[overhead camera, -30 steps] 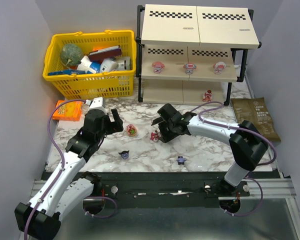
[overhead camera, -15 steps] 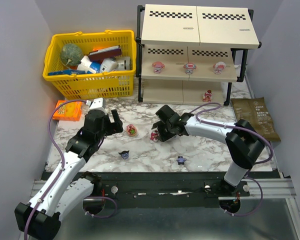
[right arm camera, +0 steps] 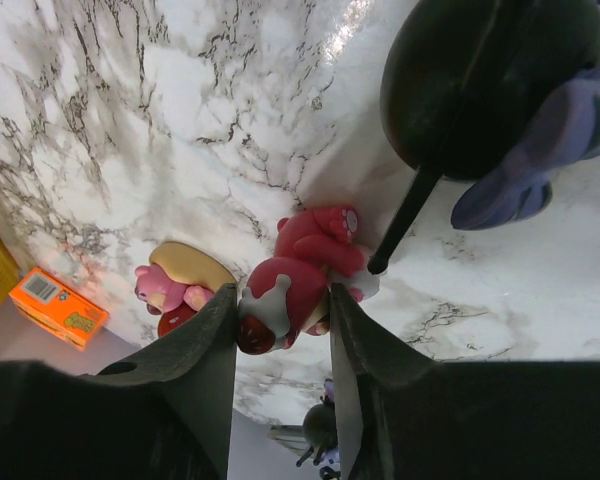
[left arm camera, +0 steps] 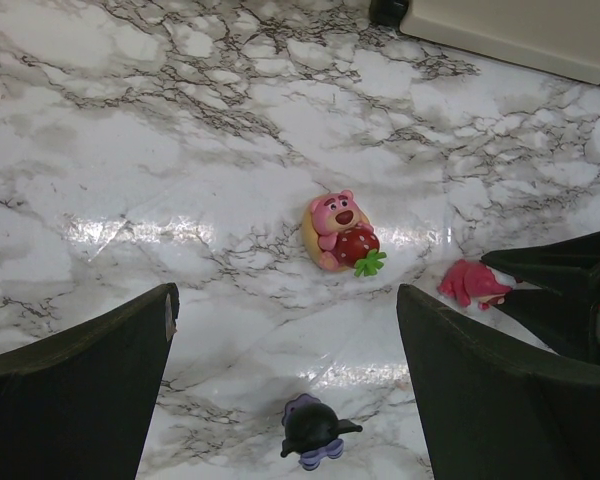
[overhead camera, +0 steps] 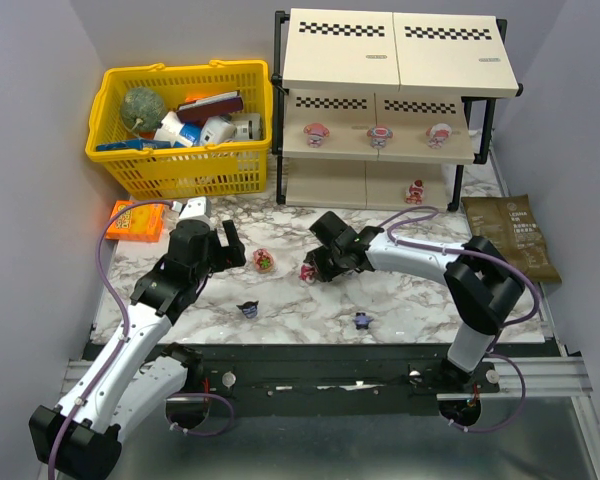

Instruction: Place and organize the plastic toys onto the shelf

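Your right hand pinches the red toy.
It sits between the fingers; your left hand is spread wide.

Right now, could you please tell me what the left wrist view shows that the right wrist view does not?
Only the left wrist view: the open left claw and a corner of the shelf at the top right. Only the right wrist view: the orange box, and a close look at the right claw, whose fingers appear to touch both sides of the red toy. Both: that red toy, the pink bear toy with a strawberry, and a dark pointed-ear toy, probably the same one.
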Controlling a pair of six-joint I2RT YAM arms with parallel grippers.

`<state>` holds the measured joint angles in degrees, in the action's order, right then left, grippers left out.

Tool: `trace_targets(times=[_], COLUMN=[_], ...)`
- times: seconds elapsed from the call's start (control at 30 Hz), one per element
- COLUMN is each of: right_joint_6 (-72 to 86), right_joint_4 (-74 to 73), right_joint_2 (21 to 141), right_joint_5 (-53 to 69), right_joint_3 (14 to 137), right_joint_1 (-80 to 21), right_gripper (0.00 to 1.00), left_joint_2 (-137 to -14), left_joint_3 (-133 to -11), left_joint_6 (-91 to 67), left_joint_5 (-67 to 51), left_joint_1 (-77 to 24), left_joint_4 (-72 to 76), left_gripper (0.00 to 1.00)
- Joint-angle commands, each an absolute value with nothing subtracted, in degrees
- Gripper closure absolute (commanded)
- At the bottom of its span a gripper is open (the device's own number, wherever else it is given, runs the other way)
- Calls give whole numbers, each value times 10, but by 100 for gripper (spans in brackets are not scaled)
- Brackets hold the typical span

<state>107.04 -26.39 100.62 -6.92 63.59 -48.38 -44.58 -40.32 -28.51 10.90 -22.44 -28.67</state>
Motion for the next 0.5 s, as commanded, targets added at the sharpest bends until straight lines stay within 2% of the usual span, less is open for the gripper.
trace_targets(times=[0.0, 0.13, 0.47], right_joint_6=[1069, 1058, 1013], right_joint_4=[-262, -260, -264], right_joint_2=[1012, 1005, 964], right_joint_5=[-83, -85, -124], right_joint_3=[650, 657, 694], right_joint_1=[-489, -488, -485], right_gripper=[63, 74, 77], left_joint_2=[-438, -435, -434], left_joint_3=[-397, -397, -398], left_joint_6=[-279, -279, -279], left_joint_5=[115, 118, 122], left_joint_1=[-221, -221, -221], left_joint_4=[-289, -289, -288], left_gripper=[1, 1, 1])
